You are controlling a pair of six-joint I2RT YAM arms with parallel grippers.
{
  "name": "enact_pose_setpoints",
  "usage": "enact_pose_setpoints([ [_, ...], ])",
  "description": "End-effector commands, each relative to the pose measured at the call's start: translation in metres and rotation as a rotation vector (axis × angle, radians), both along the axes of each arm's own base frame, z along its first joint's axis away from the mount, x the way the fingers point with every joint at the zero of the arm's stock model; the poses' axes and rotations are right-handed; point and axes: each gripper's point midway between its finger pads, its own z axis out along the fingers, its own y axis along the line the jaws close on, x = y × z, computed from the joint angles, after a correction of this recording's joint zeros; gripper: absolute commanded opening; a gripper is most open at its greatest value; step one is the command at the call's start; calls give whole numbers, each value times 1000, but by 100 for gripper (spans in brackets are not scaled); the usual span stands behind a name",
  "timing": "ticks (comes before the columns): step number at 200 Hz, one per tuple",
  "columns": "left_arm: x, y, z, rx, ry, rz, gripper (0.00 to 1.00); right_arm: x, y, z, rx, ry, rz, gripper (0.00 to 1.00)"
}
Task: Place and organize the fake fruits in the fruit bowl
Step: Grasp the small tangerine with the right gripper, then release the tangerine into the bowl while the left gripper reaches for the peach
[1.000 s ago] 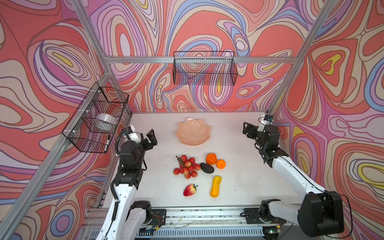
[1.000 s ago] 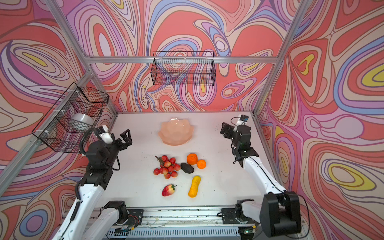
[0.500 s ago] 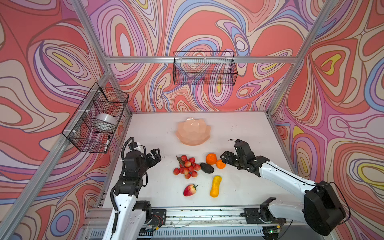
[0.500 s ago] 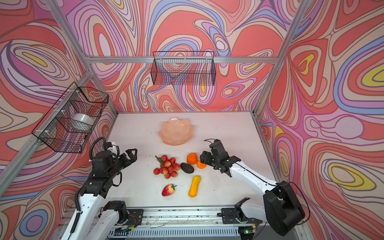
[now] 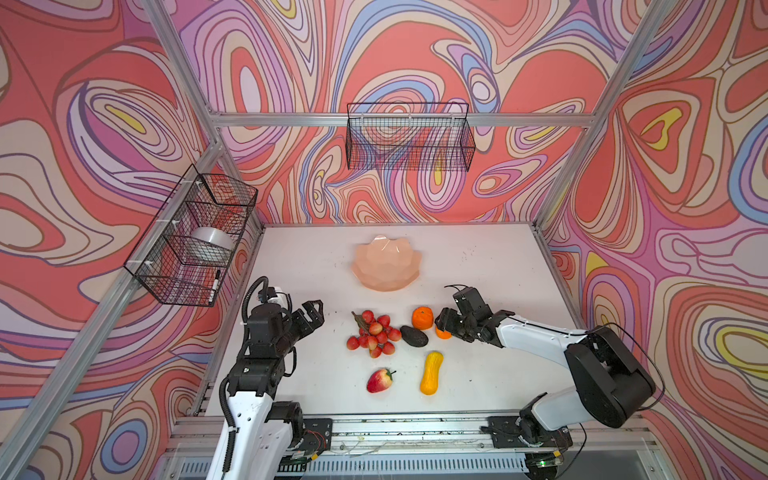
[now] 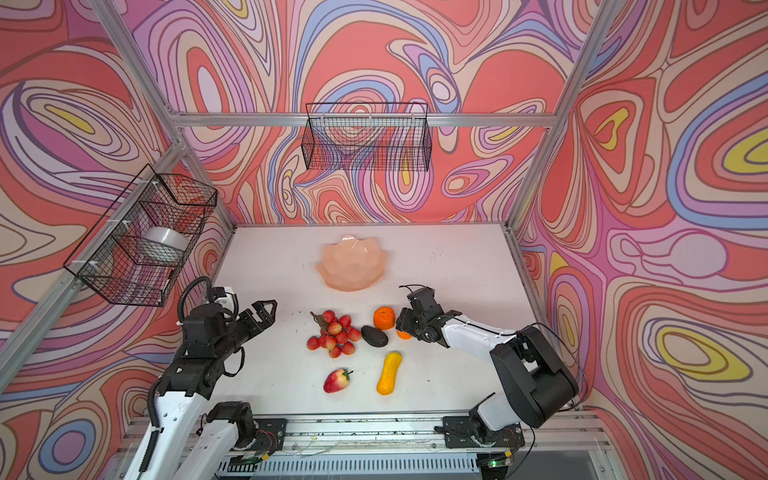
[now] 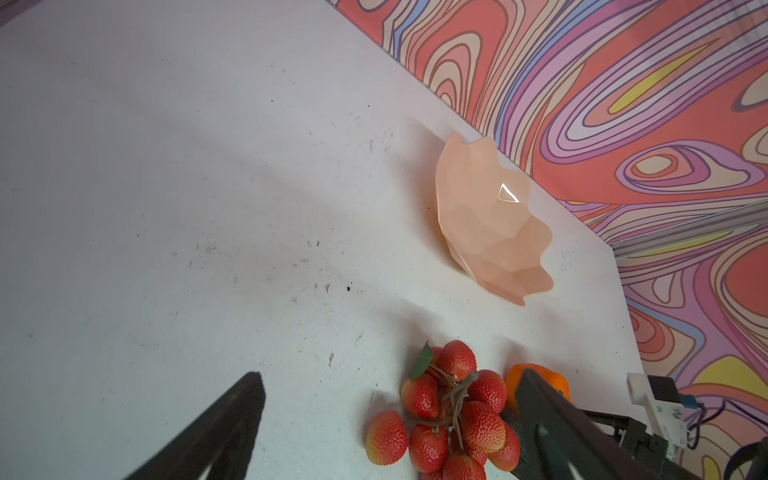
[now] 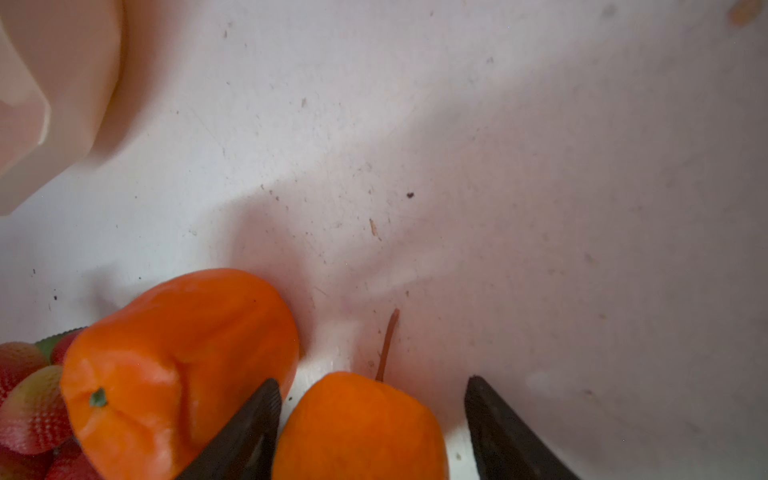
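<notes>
Nearest the front edge the apple [image 5: 379, 380] and the gourd [image 5: 431, 373] lie apart on the tabletop [image 5: 490, 270]. Just behind them are the grapes [image 5: 374, 333], with the avocado [image 5: 414, 336] close beside.

The left fingers [image 7: 220, 428] are spread wide with nothing between them, hanging just beside the grapes.

Next comes the small orange [image 8: 357, 428], on the tabletop with the right fingers [image 8: 249, 428] half-spread on either side of it. One finger sits in the narrow gap between it and the big orange [image 8: 178, 365] and looks to touch it. The other finger shows a sliver of tabletop before the peel, so nothing is gripped yet.

Farthest back the bowl [image 5: 386, 266] sits empty, well apart from every fruit.

The risks start at that wedged finger. It may shove the big orange, which would roll toward the avocado or away. The small orange is round and smooth. If the fingers meet it off centre or low, it could squirt out. The bowl is shallow, so a round fruit let go from high up could bounce or roll over the scalloped rim. The left arm is well clear of the right arm's path to the bowl, so the arms are unlikely to clash.
</notes>
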Motion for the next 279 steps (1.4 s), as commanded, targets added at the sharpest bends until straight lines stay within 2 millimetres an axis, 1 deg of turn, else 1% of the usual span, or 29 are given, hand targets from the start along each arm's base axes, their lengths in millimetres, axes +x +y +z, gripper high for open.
enact_pose_setpoints([
  [1,0,-2,6,-26,-12,1,95,0,3,-1,24,-4,-23,56],
  [13,-2,-2,6,-23,-11,2,96,-6,-4,-2,17,-7,-47,47],
  [26,-3,-3,8,-22,-13,-8,95,-10,-13,5,-4,-23,-69,41],
  [38,-5,-7,9,-22,-5,-37,94,-10,-20,23,-26,-60,-77,39],
  [56,-11,-13,0,-27,67,-75,93,1,-21,64,-39,-152,-63,37],
  [75,-18,-25,-10,-57,158,-142,91,28,-5,110,-43,-244,1,36],
  [84,-22,-29,-15,-69,191,-161,91,44,8,126,-51,-271,52,37],
  [87,-24,-30,-16,-70,198,-167,91,49,11,125,-58,-265,65,36],
  [91,-26,-32,-17,-72,204,-173,91,58,19,134,-55,-284,90,37],
  [100,-31,-37,-18,-76,209,-187,90,77,34,139,-64,-290,136,36],
  [111,-38,-43,-20,-78,206,-205,90,98,52,137,-77,-280,192,36],
  [114,-40,-44,-20,-78,206,-207,90,104,57,140,-76,-289,202,35],
  [117,-42,-47,-21,-81,208,-212,90,111,61,140,-79,-292,210,35],
  [124,-46,-52,-23,-89,207,-225,90,124,70,134,-86,-289,228,35],
  [126,-47,-54,-23,-91,207,-232,90,129,73,136,-82,-296,231,35],
  [133,-51,-59,-27,-99,218,-243,90,141,83,122,-91,-277,259,35],
  [139,-54,-65,-31,-107,227,-256,90,154,93,123,-89,-284,277,35],
  [148,-58,-73,-37,-115,242,-280,88,169,104,110,-94,-263,300,34],
  [164,-66,-88,-48,-104,267,-322,88,190,120,87,-95,-234,319,34],
  [168,-68,-92,-51,-97,272,-335,88,196,124,83,-94,-235,321,33],
  [179,-72,-102,-56,-73,279,-367,88,206,132,65,-100,-208,328,33],
  [184,-74,-107,-57,-62,279,-382,88,212,136,60,-101,-202,337,33],
  [205,-80,-128,-65,-19,302,-441,88,223,145,31,-135,-161,355,33],
  [220,-86,-142,-74,16,327,-480,88,229,150,19,-140,-151,362,34],
  [232,-91,-151,-81,50,339,-507,88,231,152,13,-147,-146,361,37],
  [249,-96,-162,-87,91,349,-541,88,236,153,10,-154,-152,355,45],
  [263,-99,-171,-92,111,360,-567,88,237,154,11,-149,-156,358,56],
  [271,-101,-174,-96,124,370,-578,88,238,157,15,-136,-161,363,60],
  [279,-102,-177,-99,140,376,-588,88,239,159,24,-128,-176,366,64],
])
